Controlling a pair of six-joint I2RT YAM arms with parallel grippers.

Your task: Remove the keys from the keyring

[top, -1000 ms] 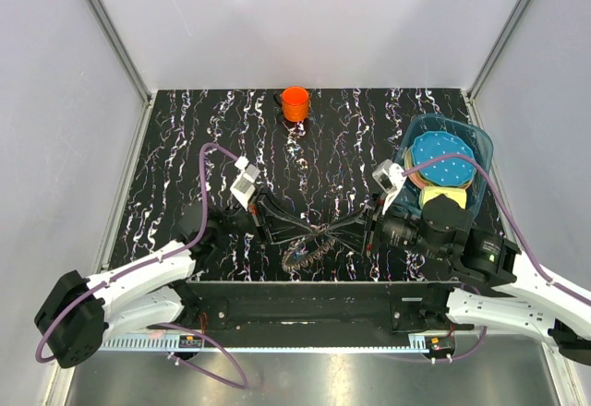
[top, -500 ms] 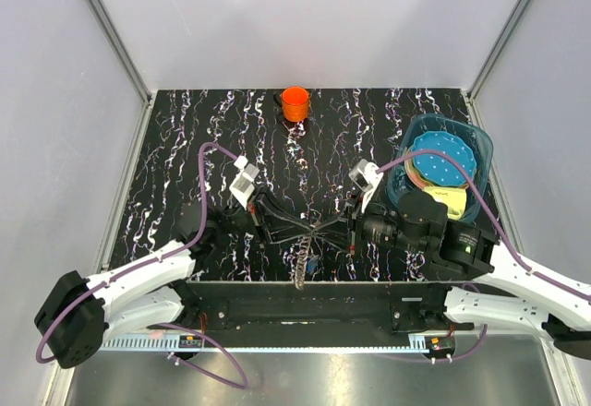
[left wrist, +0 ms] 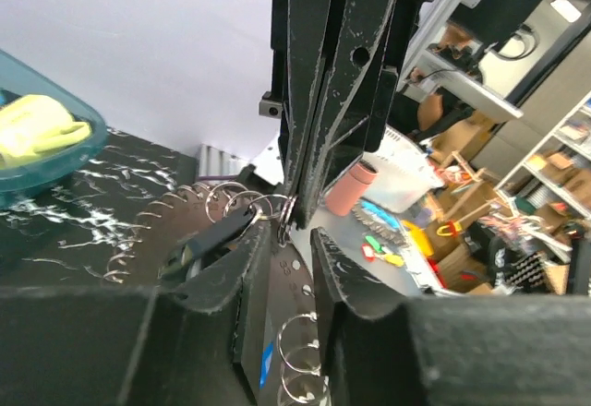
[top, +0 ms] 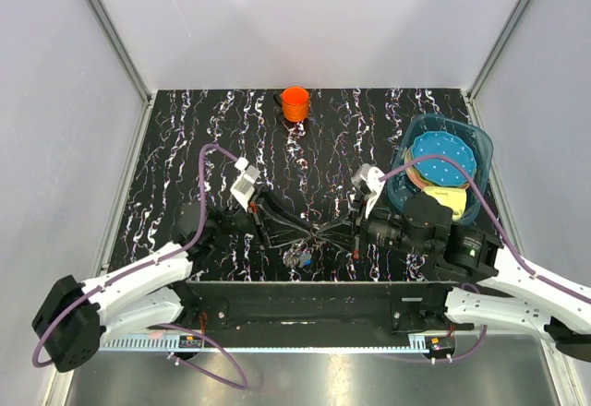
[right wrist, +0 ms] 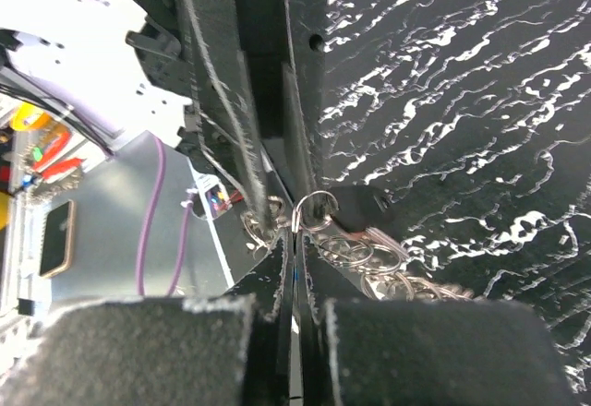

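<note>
As two robot arms meet tip to tip near the front of a black marbled table, the right gripper has its two fingers pressed flat together, with the keyring, a thin metal loop, nipped at their very ends. The left gripper faces it from the opposite side, its tips just beside the same loop. In the left wrist view its fingers stand a narrow gap apart, with flat grey metal and small wire rings showing in that gap. Whether they press on any of it cannot be told.

The keys sit in a small bunch just beside the meeting point in the overhead view, on the side nearer the arm bases, with one blue piece showing among them. Whether they hang free or touch the table cannot be told from above. In the right wrist view more rings trail from the pinched loop, low over the tabletop.

Well apart from the arms, an orange cup stands upright at the middle of the table's far edge. On the right side of the table a translucent blue bin holds a blue dotted disc and a yellow item, close behind the right arm's wrist.
</note>
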